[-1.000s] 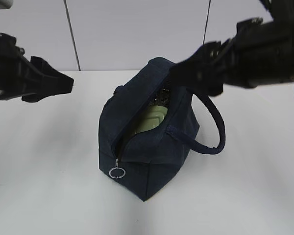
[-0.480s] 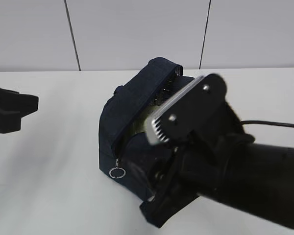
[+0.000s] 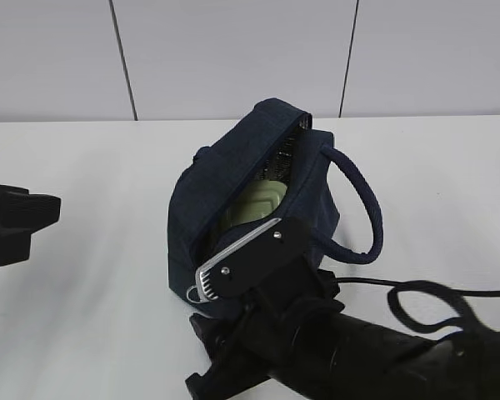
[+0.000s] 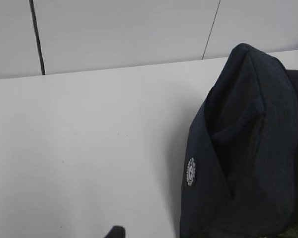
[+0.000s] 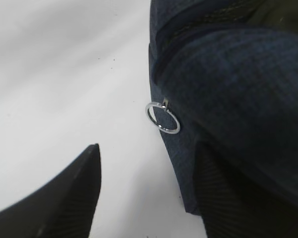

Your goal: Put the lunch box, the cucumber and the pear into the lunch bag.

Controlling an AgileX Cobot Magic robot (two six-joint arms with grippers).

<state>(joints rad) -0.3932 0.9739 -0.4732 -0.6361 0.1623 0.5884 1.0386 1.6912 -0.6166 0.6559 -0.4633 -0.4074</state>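
The navy lunch bag (image 3: 233,179) stands mid-table with its top zipper open. Inside shows the pale green lid of the lunch box (image 3: 256,207). The cucumber and the pear are hidden or out of view. My right gripper (image 3: 210,282) sits low at the bag's near end, covering the ring pull in the exterior view. In the right wrist view it (image 5: 146,198) is open, the ring pull (image 5: 163,118) ahead of it and the bag's lower corner (image 5: 186,198) between its fingers, nothing gripped. My left gripper (image 3: 33,218) is open and empty, well left of the bag (image 4: 243,148).
The bag's padded loop handle (image 3: 368,218) sticks out to the right. My right arm's cable (image 3: 433,302) loops over the table in front right. A white wall with dark seams (image 3: 122,58) stands behind the table.
My right arm has swung from above the bag's right side down to its near end, jaws narrowing a little. The left gripper has drawn back left and lower.
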